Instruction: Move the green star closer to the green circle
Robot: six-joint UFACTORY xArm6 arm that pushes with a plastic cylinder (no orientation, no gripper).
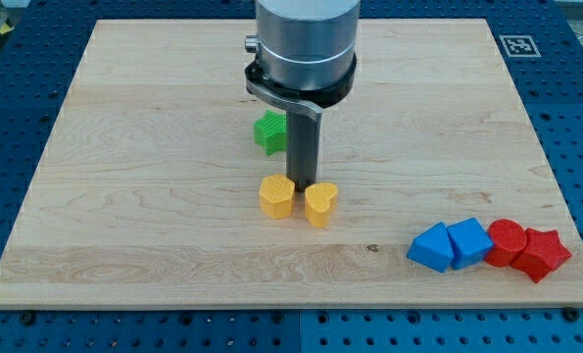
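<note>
The green star (pixel 268 131) lies on the wooden board (pixel 124 196) just above the view's middle, partly hidden by the rod. No green circle shows; it may be hidden behind the arm. My tip (pixel 300 186) rests on the board just below and to the right of the green star, between a yellow hexagon (pixel 276 196) on its left and a yellow heart (pixel 320 203) on its right, close to both.
At the view's bottom right stands a row of a blue block (pixel 429 247), a blue cube (pixel 469 242), a red cylinder (pixel 508 240) and a red star (pixel 542 253), touching one another near the board's edge. The arm's grey body (pixel 304 44) hides the board's top middle.
</note>
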